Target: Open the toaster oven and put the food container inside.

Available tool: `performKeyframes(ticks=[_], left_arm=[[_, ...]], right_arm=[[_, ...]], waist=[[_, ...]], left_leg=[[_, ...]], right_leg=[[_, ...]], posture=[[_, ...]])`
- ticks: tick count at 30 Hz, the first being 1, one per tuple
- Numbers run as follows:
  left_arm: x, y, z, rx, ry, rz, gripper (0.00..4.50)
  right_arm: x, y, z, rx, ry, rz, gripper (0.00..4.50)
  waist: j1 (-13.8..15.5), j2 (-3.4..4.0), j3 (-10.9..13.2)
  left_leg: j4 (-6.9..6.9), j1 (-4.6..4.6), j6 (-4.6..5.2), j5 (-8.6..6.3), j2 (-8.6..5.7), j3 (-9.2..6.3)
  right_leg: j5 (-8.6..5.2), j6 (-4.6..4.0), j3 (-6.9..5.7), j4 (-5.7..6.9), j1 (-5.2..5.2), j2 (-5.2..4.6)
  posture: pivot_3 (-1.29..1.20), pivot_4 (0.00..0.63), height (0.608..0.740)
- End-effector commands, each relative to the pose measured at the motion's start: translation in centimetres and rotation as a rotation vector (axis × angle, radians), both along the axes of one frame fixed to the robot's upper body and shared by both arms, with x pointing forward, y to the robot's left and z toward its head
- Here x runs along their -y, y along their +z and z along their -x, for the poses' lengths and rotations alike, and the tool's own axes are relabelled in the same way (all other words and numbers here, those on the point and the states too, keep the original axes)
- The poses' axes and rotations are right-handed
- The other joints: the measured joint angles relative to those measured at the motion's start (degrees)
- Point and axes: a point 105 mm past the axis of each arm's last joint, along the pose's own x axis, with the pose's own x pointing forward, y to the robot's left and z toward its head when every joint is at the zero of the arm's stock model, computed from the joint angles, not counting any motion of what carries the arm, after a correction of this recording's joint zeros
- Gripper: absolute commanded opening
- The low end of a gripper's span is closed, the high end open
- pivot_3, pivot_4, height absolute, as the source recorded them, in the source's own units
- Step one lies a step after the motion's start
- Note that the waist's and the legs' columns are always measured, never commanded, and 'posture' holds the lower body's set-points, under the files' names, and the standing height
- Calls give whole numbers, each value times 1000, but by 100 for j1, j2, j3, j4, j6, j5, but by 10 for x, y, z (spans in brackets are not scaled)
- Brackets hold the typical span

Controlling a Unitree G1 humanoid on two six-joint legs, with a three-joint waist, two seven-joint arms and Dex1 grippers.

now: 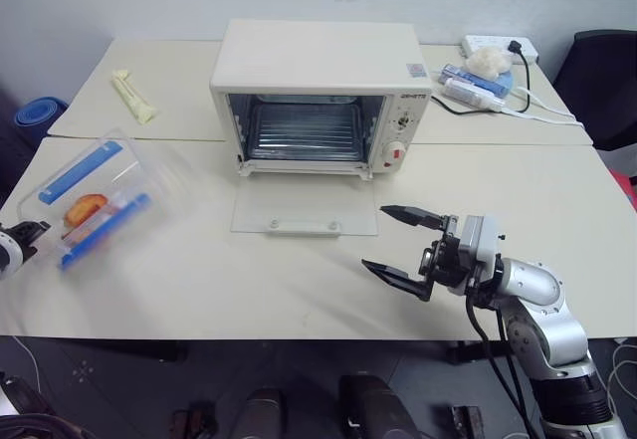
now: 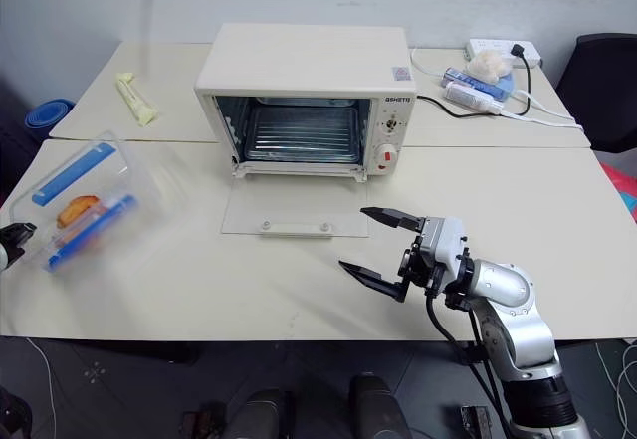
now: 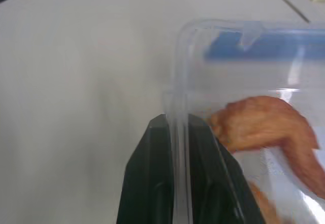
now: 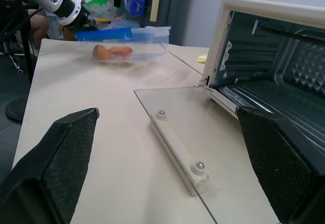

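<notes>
Though clear, food container [image 1: 88,203] shows orange.

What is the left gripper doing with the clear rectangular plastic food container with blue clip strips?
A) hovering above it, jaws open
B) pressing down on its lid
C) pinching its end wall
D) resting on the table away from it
C: in the left wrist view the left gripper's two black fingers are closed on the thin clear end wall of the food container, with orange food just inside.
</notes>
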Motion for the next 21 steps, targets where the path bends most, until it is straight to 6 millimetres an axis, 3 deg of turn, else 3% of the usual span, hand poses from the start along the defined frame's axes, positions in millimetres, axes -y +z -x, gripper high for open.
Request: performKeyframes(ticks=[1,5,9,13,17,21], left_arm=[[-12,30,4,60,-1,-88,10],[-5,48,5,68,-115,-135,10],[18,66,1,26,-282,-230,10],[65,74,-11,-16,-487,-280,10],[131,81,-29,-9,-731,-303,10],[184,94,-56,75,-830,-252,10]], right_arm=[[7,10,2,62,-24,4,4500],[11,7,2,58,-33,11,4500],[16,5,1,52,-57,19,4500],[27,2,0,44,-109,26,4500],[42,-5,11,18,-167,35,4500],[51,-13,20,-4,-230,47,4500]], waist=[[1,-1,0],[10,-2,0],[10,-2,0],[45,-2,1],[121,-2,1],[178,-2,1]], left_leg=[[0,0,0,0,0,0],[1,-8,0,0,0,-2],[4,-30,0,0,-1,-4],[5,-32,2,1,-3,-7],[11,-42,4,1,-5,-12],[37,-47,3,1,-7,-14]], right_leg=[[0,0,0,-1,0,0],[0,0,-1,-2,-4,0],[0,0,-2,-2,-18,-3],[0,0,-3,-2,-19,-5],[0,0,-5,0,-19,-5],[1,1,-8,16,-18,3]], posture=[[0,150,740],[0,150,740],[0,150,740],[0,150,740],[0,150,740],[0,150,740]])
